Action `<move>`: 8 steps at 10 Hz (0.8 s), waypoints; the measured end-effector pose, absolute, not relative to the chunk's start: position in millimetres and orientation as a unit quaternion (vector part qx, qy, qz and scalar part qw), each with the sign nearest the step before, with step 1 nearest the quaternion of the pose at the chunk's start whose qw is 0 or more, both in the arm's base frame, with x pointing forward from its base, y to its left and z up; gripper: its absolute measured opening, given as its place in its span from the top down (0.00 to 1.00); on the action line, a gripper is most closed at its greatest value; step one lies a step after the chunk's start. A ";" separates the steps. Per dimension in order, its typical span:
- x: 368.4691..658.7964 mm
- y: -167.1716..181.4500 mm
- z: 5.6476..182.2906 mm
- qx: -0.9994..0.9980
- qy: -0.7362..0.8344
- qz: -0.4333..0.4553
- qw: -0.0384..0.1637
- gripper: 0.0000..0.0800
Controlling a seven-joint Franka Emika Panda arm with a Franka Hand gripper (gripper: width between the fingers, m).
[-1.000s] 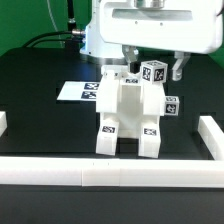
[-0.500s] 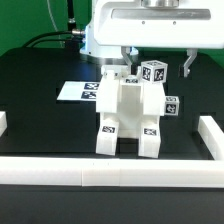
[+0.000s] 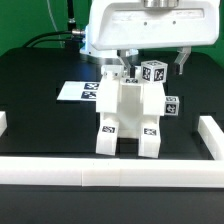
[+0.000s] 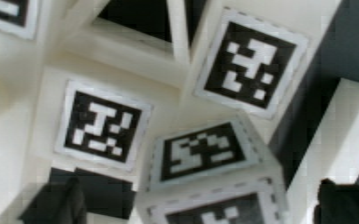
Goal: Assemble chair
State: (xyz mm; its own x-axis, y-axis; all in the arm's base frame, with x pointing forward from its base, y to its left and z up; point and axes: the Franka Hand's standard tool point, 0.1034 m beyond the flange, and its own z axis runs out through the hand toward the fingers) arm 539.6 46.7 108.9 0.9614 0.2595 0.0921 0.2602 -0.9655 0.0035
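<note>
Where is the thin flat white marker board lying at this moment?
In the exterior view, the marker board lies on the black table, on the exterior view's left of the white blocky plastic chair, partly hidden behind it.

The exterior view sits in front of the black table, a bit above it. It looks across at the robot arm at the back. It is far enough away to show the whole chair. The wrist view is very close, so only white pieces and tags fill it. Both views share the chair's tagged parts.
</note>
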 end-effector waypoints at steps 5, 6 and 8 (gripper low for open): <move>539.4 46.3 108.5 -0.994 -0.100 -0.046 0.006 0.66; 539.4 46.3 108.5 -0.997 -0.066 -0.045 0.008 0.66; 539.4 46.3 108.4 -0.999 -0.008 -0.045 0.011 0.66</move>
